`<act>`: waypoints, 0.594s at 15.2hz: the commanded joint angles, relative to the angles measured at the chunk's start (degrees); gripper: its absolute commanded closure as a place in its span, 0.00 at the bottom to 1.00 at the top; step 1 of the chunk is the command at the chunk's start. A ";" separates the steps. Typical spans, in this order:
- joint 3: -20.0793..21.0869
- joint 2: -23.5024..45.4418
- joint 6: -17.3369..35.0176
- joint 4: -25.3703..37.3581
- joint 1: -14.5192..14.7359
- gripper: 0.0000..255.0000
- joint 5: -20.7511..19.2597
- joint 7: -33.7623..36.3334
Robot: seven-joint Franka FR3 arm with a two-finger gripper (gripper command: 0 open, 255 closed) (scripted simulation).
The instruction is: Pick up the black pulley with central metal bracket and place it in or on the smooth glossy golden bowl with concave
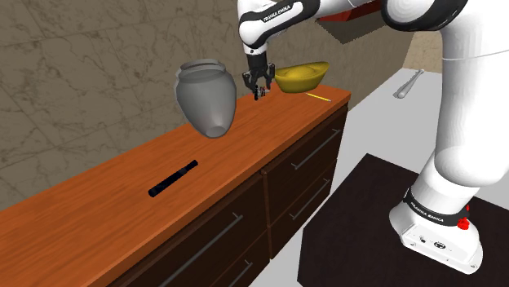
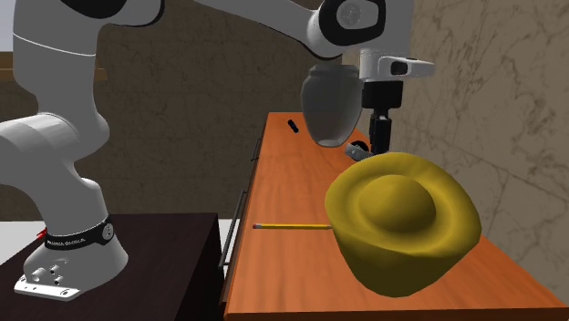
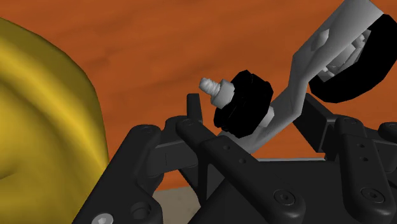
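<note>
The pulley (image 3: 299, 83) has black wheels on a grey metal bracket with a small bolt sticking out. My gripper (image 3: 254, 108) is shut on it, one wheel and the bracket clasped between the fingers just above the wooden top. In the shoulder view the gripper (image 1: 259, 94) hangs between the grey vase and the golden bowl (image 1: 302, 76). In the second exterior view the pulley (image 2: 357, 149) shows beside the gripper (image 2: 377, 141), just behind the large golden bowl (image 2: 401, 219).
A grey vase (image 1: 206, 98) stands close to the gripper on the dresser top (image 1: 122, 204). A yellow pencil (image 1: 318, 97) lies by the bowl and a black stick (image 1: 173, 178) lies farther along. A stone wall runs behind.
</note>
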 commanded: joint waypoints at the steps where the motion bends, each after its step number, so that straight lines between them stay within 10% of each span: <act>1: 0.00 -0.39 -1.17 0.79 -0.05 1.00 0.09 -0.23; 9: 0.06 -0.85 -7.07 6.26 0.06 1.00 0.32 -0.91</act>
